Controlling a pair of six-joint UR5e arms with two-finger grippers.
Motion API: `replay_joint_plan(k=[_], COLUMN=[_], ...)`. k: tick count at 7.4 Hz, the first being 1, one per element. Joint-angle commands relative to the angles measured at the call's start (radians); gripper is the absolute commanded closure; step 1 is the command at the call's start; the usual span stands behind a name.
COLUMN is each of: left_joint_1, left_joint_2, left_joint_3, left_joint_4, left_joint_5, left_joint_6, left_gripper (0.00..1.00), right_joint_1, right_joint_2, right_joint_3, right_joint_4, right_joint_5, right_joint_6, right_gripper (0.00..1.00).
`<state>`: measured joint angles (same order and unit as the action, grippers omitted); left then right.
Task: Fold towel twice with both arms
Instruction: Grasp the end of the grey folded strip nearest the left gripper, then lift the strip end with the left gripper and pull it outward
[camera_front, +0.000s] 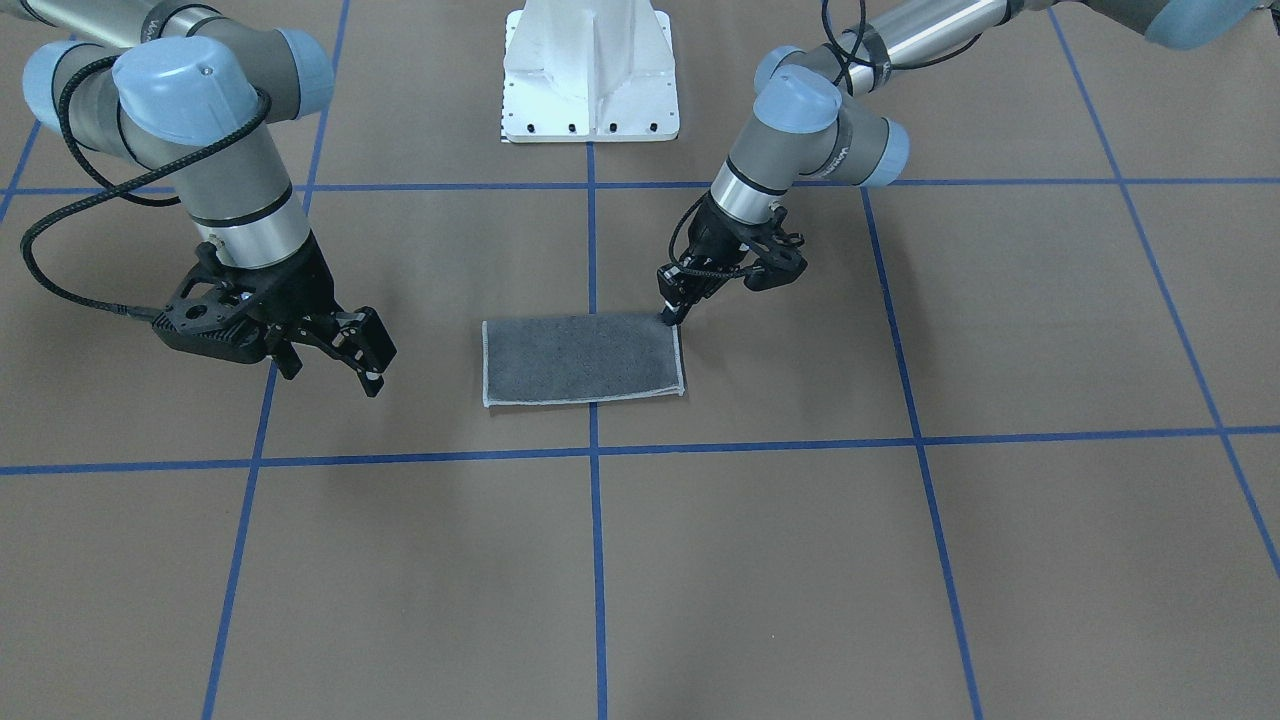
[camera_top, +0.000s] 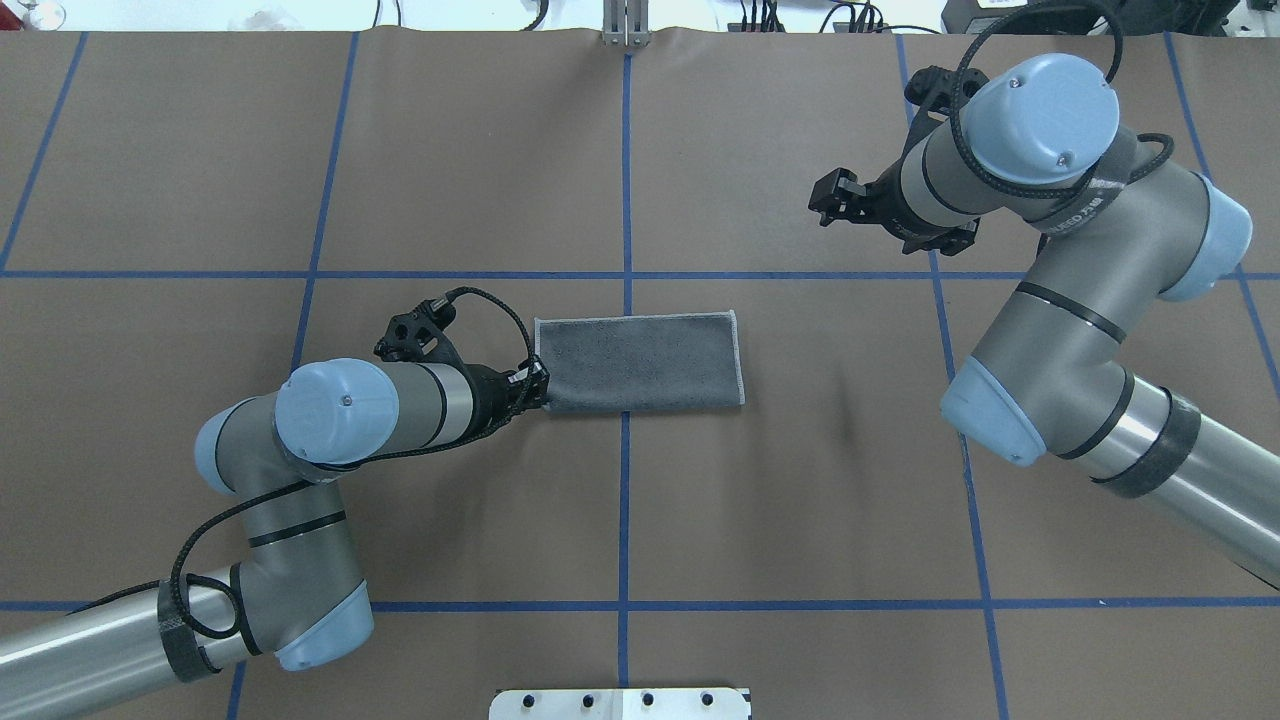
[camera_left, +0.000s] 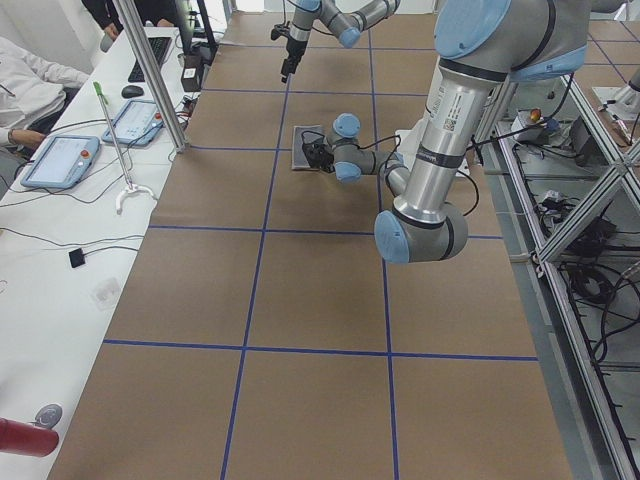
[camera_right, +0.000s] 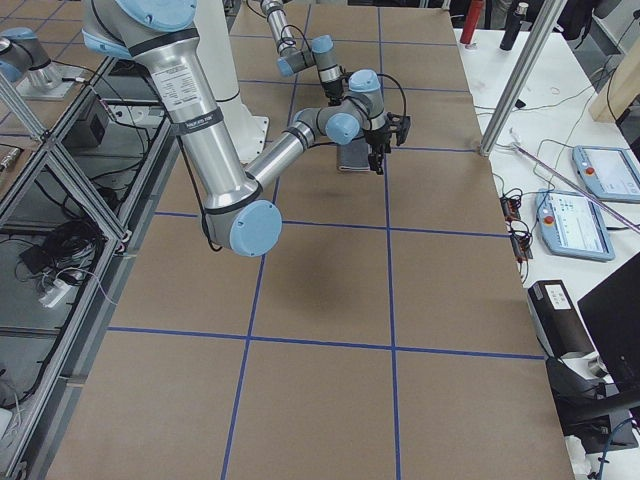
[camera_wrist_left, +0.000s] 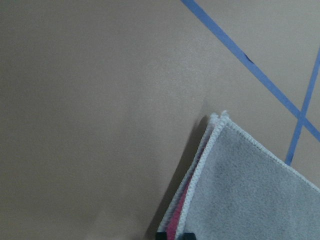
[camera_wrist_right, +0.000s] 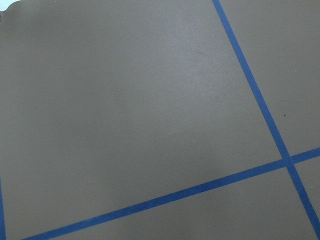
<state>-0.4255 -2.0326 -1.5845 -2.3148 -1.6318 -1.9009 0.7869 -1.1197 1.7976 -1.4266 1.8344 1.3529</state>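
The towel (camera_front: 583, 358) lies flat on the table as a folded rectangle, dark grey face up, with light stitched edging. It also shows in the overhead view (camera_top: 640, 362). My left gripper (camera_front: 672, 316) points down at the towel's near corner on my left side, seen from overhead (camera_top: 540, 388), and is shut on that edge. The left wrist view shows the towel's stacked layers (camera_wrist_left: 250, 190) with pink between them at the fingertips. My right gripper (camera_front: 330, 365) is open and empty, raised above the table well off the towel's other end, as the overhead view (camera_top: 835, 200) shows.
The table is brown paper with a blue tape grid (camera_top: 627, 275). The white bolted pedestal (camera_front: 590, 70) stands at my base. Operators' tablets and cables (camera_left: 60, 160) lie on a side bench past the far table edge.
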Motion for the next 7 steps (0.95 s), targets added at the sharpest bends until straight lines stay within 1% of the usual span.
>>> replay_joint_plan(k=[1,2,3,4,5,7], left_joint_1=[-0.004,-0.016,-0.024,-0.051,-0.086,-0.165], left_joint_2=[0.002,0.005,0.041,0.093,0.150,0.250], left_joint_3=[-0.008,-0.018,-0.044,-0.087,-0.118,-0.147], left_joint_4=[0.002,0.005,0.003,0.003,0.003,-0.006], left_joint_5=[0.000,-0.003,-0.003,-0.009,-0.038,-0.060], left_joint_6=[0.020,0.042,0.081,0.126,0.156,0.202], left_gripper=[1.00,1.00,1.00,1.00,1.00,1.00], right_joint_1=[0.000,0.000,0.000,0.000,0.000,0.000], right_joint_2=[0.000,0.000,0.000,0.000,0.000,0.000], right_joint_3=[-0.001,-0.001,-0.001,-0.001,-0.001,-0.001], right_joint_4=[0.000,0.000,0.000,0.000,0.000,0.000], right_joint_5=[-0.001,-0.001,-0.001,-0.001,-0.001,-0.004], right_joint_6=[0.000,-0.001,-0.001,-0.001,0.000,-0.001], right_gripper=[0.00,0.00,0.00,0.00,0.00,0.00])
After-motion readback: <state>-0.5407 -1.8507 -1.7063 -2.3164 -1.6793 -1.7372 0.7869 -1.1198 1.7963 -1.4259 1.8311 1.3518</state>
